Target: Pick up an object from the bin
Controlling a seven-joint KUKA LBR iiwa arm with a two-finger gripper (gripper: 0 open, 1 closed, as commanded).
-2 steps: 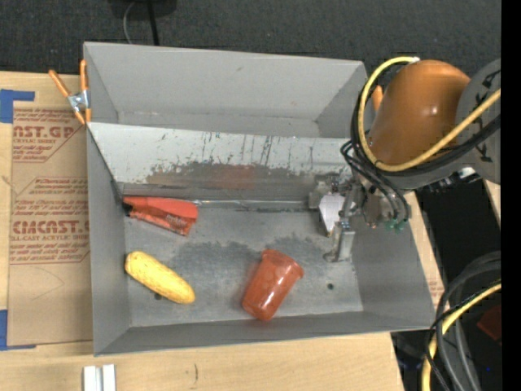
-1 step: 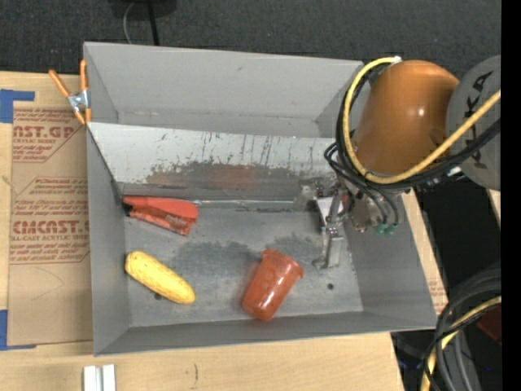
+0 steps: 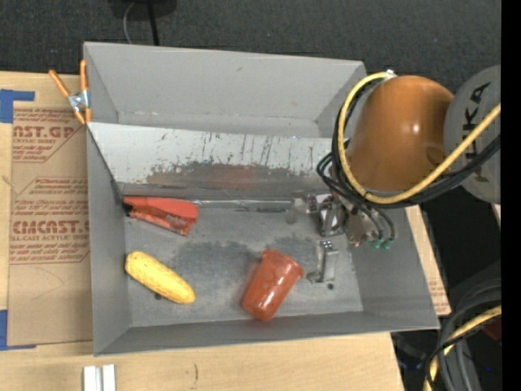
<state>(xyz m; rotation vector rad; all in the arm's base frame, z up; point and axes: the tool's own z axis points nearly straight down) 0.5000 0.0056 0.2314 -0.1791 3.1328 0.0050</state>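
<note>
Room open at bin [image 3: 220,247] centre; red cup [image 3: 271,285] tipped by lower wall, just left of gripper [image 3: 326,265]; gripper's spread impossible to tell.

The arm [image 3: 482,129] reaches in over the right wall of the bin [image 3: 228,80]. Yellow and black cables loop around its orange wrist cover [image 3: 403,133]. The pincer [image 3: 327,265] points down, low near the bin's lower right corner.
</note>
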